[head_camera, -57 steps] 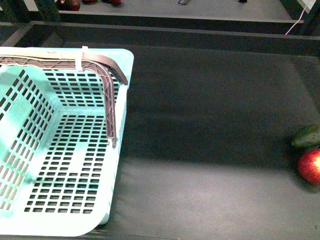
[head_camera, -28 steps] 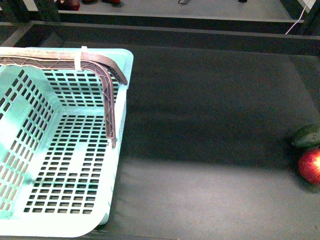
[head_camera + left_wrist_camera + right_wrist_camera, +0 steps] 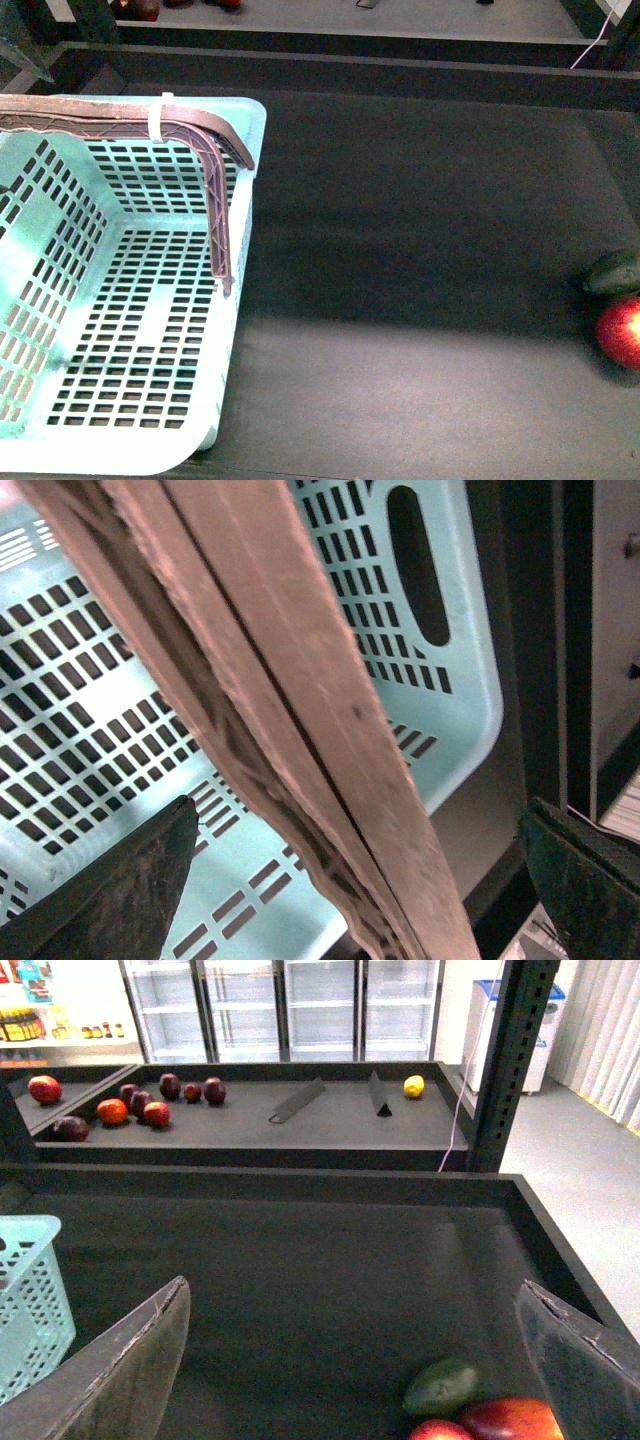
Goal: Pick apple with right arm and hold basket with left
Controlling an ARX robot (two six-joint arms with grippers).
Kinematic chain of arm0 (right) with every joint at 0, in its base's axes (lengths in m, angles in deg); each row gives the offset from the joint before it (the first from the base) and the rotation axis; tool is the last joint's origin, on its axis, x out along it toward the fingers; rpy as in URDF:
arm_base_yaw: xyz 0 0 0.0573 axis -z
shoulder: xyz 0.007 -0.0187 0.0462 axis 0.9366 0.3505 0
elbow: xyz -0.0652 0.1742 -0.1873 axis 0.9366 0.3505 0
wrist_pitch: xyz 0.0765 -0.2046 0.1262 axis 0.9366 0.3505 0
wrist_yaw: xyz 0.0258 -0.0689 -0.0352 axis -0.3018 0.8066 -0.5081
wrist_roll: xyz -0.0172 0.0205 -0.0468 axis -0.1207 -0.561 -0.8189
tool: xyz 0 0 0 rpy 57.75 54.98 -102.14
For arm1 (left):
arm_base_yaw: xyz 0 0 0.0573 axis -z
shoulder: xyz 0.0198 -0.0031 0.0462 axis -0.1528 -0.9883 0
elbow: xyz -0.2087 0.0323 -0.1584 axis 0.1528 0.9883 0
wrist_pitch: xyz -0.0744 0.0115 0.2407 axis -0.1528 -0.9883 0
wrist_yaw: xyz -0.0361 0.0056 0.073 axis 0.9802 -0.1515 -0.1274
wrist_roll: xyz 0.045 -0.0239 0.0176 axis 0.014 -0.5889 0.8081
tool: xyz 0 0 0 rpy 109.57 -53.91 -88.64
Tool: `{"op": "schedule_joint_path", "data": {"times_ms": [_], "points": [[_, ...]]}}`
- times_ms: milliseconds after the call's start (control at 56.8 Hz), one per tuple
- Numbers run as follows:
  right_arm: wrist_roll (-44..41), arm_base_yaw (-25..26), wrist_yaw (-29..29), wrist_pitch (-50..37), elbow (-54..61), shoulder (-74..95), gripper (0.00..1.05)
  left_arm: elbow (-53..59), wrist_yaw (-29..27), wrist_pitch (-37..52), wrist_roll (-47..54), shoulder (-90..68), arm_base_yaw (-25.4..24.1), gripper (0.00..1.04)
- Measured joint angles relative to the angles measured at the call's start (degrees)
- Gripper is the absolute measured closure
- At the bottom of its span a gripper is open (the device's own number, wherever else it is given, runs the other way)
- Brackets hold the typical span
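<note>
Black mat (image 3: 420,250) bears the apple (image 3: 620,333) below the spread right pincer (image 3: 352,1290).

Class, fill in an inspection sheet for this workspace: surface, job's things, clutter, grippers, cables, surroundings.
Surface: dark mat with a raised rim.
Job's things: basket at the left, nothing seen inside; apple on the mat at the right edge.
Clutter: dark green object beside the apple; second red fruit in the right wrist view.
Grippers: left gripper open, basket handle between its fingers; right gripper open, empty.
Cables: white cable, far right.
Surroundings: further shelf with fruit; fridges behind.
</note>
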Motion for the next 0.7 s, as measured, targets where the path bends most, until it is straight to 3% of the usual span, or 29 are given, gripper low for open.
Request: {"op": "schedule_joint_path", "data": {"times_ms": [229, 352, 563, 704], "points": [[0.0, 0.0, 0.0, 0.0, 0.0, 0.0, 0.09, -5.2, -2.6, -2.7, -0.6, -6.4, -0.8, 0.08], [0.0, 0.0, 0.0, 0.0, 0.0, 0.0, 0.09, -5.9, -2.8, -3.3, -0.5, -7.8, -0.7, 0.38], [0.0, 0.0, 0.0, 0.0, 0.0, 0.0, 0.09, -6.1, -2.1, -2.3, -2.9, -7.8, -0.6, 0.72], [0.0, 0.0, 0.0, 0.0, 0.0, 0.0, 0.09, -6.8, -0.5, -1.4, -7.2, -7.8, -0.5, 0.87]]}}
